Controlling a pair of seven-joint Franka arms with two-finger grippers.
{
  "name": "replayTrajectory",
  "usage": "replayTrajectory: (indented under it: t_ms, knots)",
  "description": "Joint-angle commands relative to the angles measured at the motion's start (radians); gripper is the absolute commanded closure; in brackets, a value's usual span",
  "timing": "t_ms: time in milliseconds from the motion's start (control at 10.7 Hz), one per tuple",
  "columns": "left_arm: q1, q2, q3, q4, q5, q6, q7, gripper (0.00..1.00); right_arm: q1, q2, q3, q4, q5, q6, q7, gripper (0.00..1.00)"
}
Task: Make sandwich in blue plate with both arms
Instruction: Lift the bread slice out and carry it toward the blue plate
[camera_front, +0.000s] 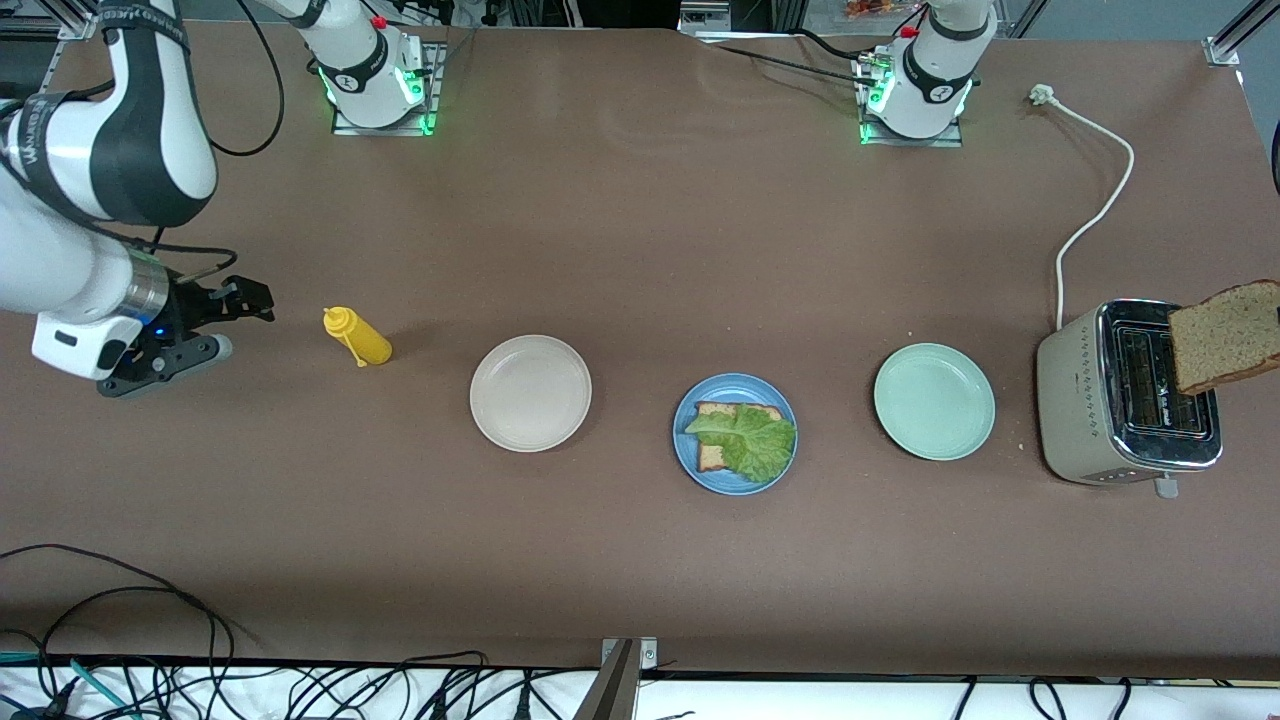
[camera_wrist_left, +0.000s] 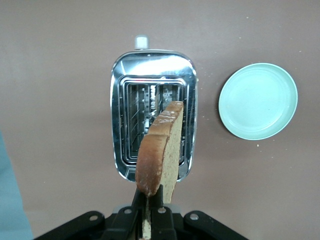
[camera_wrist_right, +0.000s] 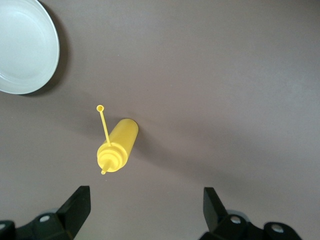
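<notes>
Front view: bread and lettuce (camera_front: 745, 437) lie on the blue plate (camera_front: 686, 450); the left gripper (camera_wrist_left: 150, 220), clamped on the second slice (camera_wrist_left: 161, 155), hangs over the toaster (camera_front: 1075, 400), still to deliver; the right gripper (camera_wrist_right: 146, 200) waits, jaws spread.

A wide table (camera_front: 640, 560) covered in matte brown sheeting fills the scene under even light, with aluminium frame rails (camera_front: 1238, 30) at its upper corners and tangled black cables (camera_front: 150, 680) along its white near edge.

Front camera high, faces both bases, covers whole table (camera_front: 640, 560). Left wrist camera looks straight down past left gripper (camera_wrist_left: 152, 215) onto toaster (camera_wrist_left: 153, 112), mint plate (camera_wrist_left: 258, 100) beside; both shared with front. Right wrist camera looks down past right gripper (camera_wrist_right: 145, 206) at yellow bottle (camera_wrist_right: 119, 145), also in front view.
</notes>
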Motion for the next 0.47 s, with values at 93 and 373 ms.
replayTrajectory:
  t_ms: [93,373]
  knots:
    - [-0.100,-0.022,-0.002,0.007,-0.008,-0.023,-0.014,1.00,0.037,-0.143,0.016,-0.125,-0.059,0.045,0.139,0.00]
    - [-0.199,-0.051,0.018,-0.057,-0.101,-0.009,-0.061,1.00,0.037,-0.132,0.018,0.017,-0.069,-0.117,0.206,0.00]
